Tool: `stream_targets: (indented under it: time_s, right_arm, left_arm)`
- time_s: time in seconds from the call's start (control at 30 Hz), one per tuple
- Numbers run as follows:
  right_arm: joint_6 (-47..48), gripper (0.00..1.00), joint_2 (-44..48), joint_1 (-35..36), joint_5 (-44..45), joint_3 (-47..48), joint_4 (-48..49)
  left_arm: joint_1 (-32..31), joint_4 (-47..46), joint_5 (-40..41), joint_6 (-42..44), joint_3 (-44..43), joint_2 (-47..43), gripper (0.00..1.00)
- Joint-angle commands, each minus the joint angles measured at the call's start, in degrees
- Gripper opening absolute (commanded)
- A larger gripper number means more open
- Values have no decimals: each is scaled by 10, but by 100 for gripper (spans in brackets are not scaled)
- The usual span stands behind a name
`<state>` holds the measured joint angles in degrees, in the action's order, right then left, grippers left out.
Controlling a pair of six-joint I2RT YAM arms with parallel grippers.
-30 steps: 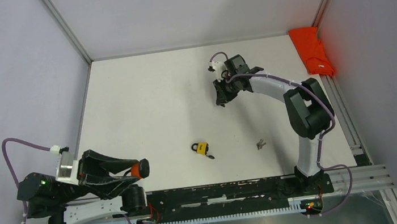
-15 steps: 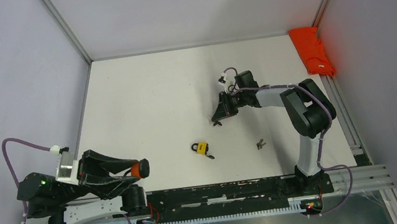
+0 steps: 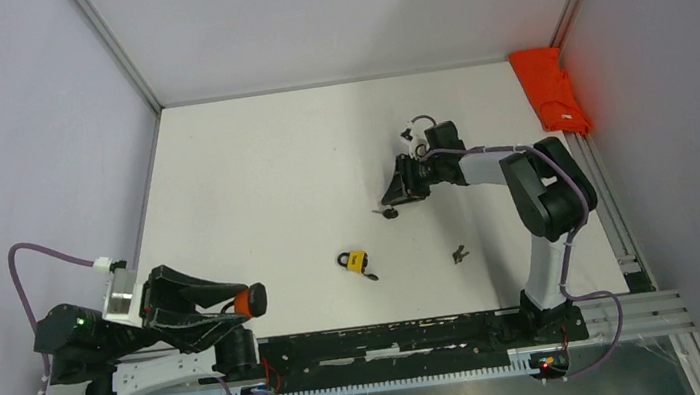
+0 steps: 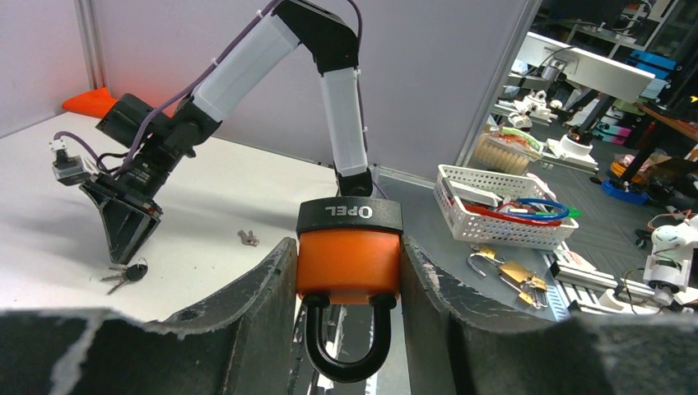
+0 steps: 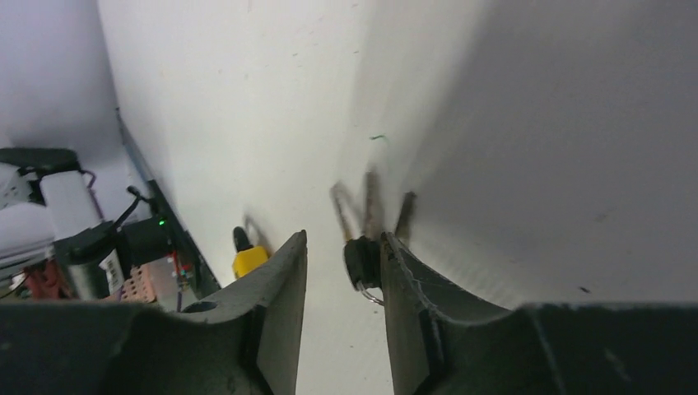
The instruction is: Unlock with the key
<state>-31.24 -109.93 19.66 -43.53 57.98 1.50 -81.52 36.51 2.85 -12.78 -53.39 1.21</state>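
My left gripper [image 4: 348,248] is shut on an orange padlock [image 4: 350,262] with a black top, its black shackle hanging down between the fingers; it sits at the near left [image 3: 243,300]. A bunch of keys [image 3: 386,212] with a black head [image 5: 360,260] lies on the white table. My right gripper [image 5: 342,247] is low over it and open. The key's head rests against the inner face of one finger [image 5: 403,271], with a gap to the other. From the left wrist view the keys [image 4: 127,274] lie just below the right gripper [image 4: 127,226].
A yellow padlock [image 3: 355,260] with a key in it lies mid-table, also seen from the right wrist [image 5: 249,257]. A small silver key pair [image 3: 458,255] lies to its right. An orange cloth [image 3: 550,90] sits at the far right corner. Grey walls enclose the table.
The right arm came down and towards the near side with the keys, and its jaws have opened, leaving the keys on the table. The left arm has barely moved.
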Motion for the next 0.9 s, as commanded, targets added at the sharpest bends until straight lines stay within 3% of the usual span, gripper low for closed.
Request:
stream_targets:
  time_s: [0.0,0.17,0.33,0.5,0.87]
  right_arm:
    - [34,46,8,-8,64,32,-53]
    - [110,49,23,-5,132,67,-117]
    - [274,48,80,66,351,115,-216]
    - [387,48,113,173,532,110,-250]
    - [492,48,105,291,669,81,-263]
  left_arm:
    - [-4,-43,-7,-7,-1,-7,2]
    - [-4,-44,-4,-8,-1,-7,2]
    - [-3,-46,3,-4,-2,-7,2]
    - [-3,-46,18,0,-6,-7,2]
    - [-3,-40,37,3,-15,-7,2]
